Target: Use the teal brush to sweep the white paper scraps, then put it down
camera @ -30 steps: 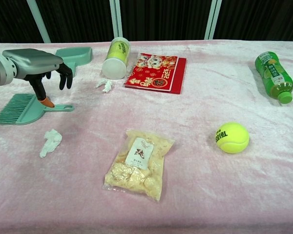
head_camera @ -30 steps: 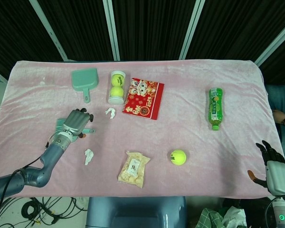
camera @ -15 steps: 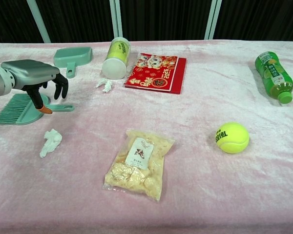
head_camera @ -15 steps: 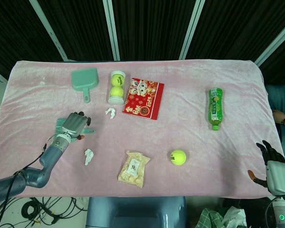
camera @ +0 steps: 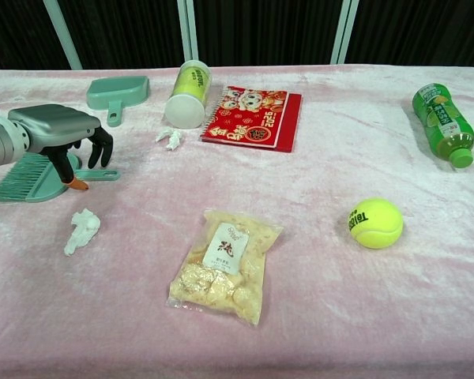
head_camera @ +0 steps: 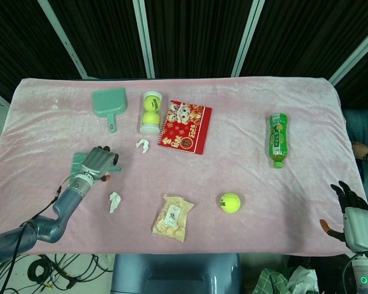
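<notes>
The teal brush (camera: 25, 178) lies flat on the pink cloth at the left, bristles pointing left, and shows partly in the head view (head_camera: 79, 160). My left hand (camera: 57, 132) hovers low over its handle (camera: 103, 174). The thumb tip is over the cloth just on the near side of the handle and the fingers curl down on the far side, without closing on it. One white paper scrap (camera: 82, 230) lies just in front of the brush (head_camera: 114, 201). Another scrap (camera: 171, 138) lies by the tube (head_camera: 142, 144). My right hand (head_camera: 354, 215) rests off the table's right corner, fingers spread, holding nothing.
A teal dustpan (head_camera: 109, 103) sits at the back left beside a tube of tennis balls (head_camera: 150, 112) and a red booklet (head_camera: 185, 126). A snack bag (camera: 223, 264) and a tennis ball (camera: 374, 223) lie near the front. A green bottle (camera: 442, 123) lies at the right.
My left hand has sunk lower over the brush and drawn slightly toward the near side; its thumb now is beside the handle. The brush and scraps have not moved.
</notes>
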Robot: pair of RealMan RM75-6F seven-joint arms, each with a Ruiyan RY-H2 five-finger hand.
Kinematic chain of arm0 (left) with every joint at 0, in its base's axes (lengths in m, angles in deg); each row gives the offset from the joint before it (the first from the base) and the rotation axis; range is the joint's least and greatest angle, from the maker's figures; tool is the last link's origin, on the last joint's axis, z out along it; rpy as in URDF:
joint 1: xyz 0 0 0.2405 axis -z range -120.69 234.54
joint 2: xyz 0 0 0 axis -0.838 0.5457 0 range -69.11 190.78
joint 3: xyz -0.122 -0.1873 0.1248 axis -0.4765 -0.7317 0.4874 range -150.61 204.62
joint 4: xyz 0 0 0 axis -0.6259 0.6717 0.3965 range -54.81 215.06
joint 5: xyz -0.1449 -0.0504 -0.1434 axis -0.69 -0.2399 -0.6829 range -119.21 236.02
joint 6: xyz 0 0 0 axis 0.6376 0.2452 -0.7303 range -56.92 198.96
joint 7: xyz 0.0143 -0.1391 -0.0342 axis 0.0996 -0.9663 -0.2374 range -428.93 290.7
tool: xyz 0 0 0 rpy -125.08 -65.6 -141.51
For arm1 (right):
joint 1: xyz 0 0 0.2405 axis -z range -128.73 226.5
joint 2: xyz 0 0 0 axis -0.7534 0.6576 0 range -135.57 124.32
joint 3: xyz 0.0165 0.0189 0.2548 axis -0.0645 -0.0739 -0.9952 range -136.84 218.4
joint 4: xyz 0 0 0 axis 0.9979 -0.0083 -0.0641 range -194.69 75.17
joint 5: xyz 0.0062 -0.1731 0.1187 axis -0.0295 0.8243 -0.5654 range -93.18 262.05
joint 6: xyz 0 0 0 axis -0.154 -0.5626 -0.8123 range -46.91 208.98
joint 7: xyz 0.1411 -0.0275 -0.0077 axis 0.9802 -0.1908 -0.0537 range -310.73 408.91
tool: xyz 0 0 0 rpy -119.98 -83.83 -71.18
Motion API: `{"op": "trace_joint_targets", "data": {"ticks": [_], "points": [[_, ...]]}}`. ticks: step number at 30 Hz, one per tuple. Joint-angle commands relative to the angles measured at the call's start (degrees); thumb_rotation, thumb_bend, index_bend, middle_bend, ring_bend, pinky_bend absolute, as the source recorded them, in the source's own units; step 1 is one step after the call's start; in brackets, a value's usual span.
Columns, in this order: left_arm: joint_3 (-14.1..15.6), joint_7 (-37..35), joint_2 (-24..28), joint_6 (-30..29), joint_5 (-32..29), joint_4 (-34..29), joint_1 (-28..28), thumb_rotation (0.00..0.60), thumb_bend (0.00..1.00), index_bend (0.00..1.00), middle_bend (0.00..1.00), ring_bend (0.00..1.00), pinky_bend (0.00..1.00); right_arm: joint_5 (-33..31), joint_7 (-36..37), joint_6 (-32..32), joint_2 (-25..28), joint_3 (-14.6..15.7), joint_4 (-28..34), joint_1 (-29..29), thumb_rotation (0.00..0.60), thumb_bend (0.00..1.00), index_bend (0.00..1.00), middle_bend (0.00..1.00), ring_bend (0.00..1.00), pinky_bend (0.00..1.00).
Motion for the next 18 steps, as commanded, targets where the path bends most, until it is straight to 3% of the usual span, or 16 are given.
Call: {"op": "trace_joint_targets", "data": {"ticks": [1,18], "points": [[-0.09,-0.45,-0.5,0.18,0.63,0.8,-0.03,0.6,0.21,0.46,0.5,0.23,0.34,-0.02,0.02,-0.01,0.0,-0.01,-0.01,-0.01,0.6,0.16,0.16,0.06,0.14,0.18],[-0.07,-1.34,-2.37,1.03,2.88,4.17,-0.44,0.6,0.27,0.5,0.51,0.24,0.34,0.1,0.04,-0.13,0.0,0.03,-0.04,-0.1,0.6,0.16,0.15,0.06,0.14,0.18]]}}
